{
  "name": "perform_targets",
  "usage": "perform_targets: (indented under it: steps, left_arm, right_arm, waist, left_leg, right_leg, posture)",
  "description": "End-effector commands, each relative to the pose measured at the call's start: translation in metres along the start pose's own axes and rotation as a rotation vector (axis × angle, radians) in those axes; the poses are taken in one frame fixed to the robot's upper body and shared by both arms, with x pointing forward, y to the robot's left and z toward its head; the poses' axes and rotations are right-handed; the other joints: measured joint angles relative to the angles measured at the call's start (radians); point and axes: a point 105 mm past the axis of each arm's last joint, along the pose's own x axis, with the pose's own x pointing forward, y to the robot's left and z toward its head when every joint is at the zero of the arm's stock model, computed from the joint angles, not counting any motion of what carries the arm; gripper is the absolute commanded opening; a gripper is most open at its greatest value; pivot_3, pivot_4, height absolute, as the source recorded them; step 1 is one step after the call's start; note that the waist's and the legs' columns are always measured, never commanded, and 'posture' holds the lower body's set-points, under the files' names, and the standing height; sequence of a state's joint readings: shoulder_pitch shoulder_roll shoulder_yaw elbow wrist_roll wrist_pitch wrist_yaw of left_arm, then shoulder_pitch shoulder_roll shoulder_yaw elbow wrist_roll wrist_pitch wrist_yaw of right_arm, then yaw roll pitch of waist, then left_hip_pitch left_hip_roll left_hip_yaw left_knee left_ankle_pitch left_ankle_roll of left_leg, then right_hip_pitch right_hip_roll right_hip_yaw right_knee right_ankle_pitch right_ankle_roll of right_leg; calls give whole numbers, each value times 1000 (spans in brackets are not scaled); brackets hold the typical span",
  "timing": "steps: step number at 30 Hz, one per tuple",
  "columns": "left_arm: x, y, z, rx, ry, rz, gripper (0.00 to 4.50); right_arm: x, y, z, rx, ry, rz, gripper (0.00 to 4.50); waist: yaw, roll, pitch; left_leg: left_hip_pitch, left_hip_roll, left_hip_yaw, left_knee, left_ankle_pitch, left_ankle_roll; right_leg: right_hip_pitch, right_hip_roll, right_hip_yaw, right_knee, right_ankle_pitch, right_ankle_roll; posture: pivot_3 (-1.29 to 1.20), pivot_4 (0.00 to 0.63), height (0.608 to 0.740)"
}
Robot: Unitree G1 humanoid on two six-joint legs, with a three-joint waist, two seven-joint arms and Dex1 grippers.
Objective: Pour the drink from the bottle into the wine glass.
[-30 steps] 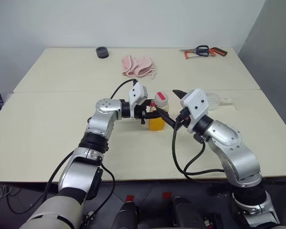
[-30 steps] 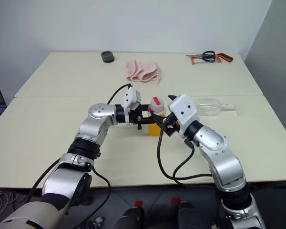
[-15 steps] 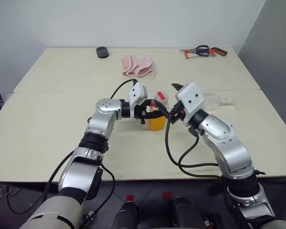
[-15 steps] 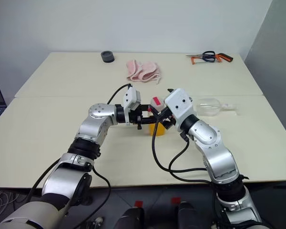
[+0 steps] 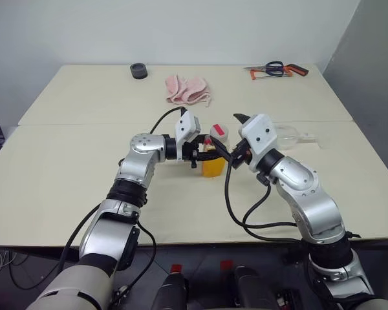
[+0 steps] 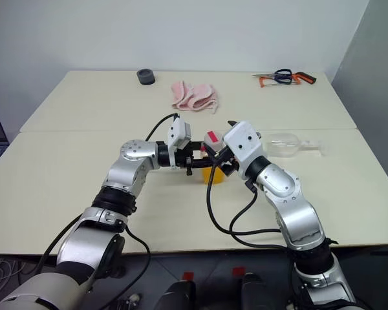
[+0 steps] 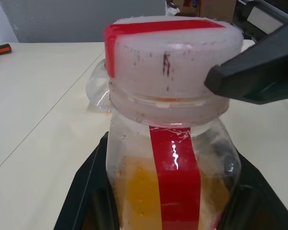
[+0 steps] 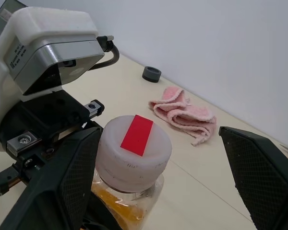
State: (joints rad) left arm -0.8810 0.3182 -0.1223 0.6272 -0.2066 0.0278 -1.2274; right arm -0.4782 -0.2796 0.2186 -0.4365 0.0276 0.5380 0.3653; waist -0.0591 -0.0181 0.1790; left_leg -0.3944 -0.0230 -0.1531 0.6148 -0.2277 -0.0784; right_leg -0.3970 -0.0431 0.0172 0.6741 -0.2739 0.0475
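The bottle (image 5: 213,157) stands upright on the table (image 5: 64,174) near its middle, pinched around the body by the left gripper (image 5: 203,154), whose black fingers (image 7: 86,191) press against both sides of the clear plastic. The drink (image 7: 139,196) fills the lower part of the bottle. The cap (image 8: 133,146), white with a red strip across its top, is still on. The right gripper (image 8: 158,191) reaches in from the right with its fingers (image 8: 261,177) spread wide on either side of the cap, one fingertip (image 7: 249,72) just beside the cap's rim, not yet clamped on it. The wine glass (image 5: 286,136) lies on its side on the table just to the right of and beyond the right arm, its foot pointing right. The likely step is unscrewing the cap, and the risks lie there: if the right fingers close off-centre they may slip on the smooth cap, and a hard twist could turn the bottle in the left grip or tip it. The bigger trouble is the glass: lying down, it cannot take liquid, and the right arm's wrist passing close by could roll it away. Pouring before it is stood up would spill the drink across the table.
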Motion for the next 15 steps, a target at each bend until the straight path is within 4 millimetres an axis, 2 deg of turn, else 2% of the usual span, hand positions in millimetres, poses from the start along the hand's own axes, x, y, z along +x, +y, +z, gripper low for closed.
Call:
perform_targets:
  steps: [1,15]
  left_arm:
    - [-2,3,7,36,2,5,1838]
    - [-3,4,6,35,5,9,1833]
  right_arm:
    - [-8,-13,9,-20,-28,-51,4184]
    - [-22,-19,8,-15,-6,-65,4184]
  waist:
    - [0,0,0]
    - [0,0,0]
  left_leg:
    - [0,0,0,0,0,0]
    - [0,0,0,0,0,0]
  right_leg:
    - [0,0,0,0,0,0]
    - [0,0,0,0,0,0]
  posture:
    - [0,150,740]
    - [0,150,740]
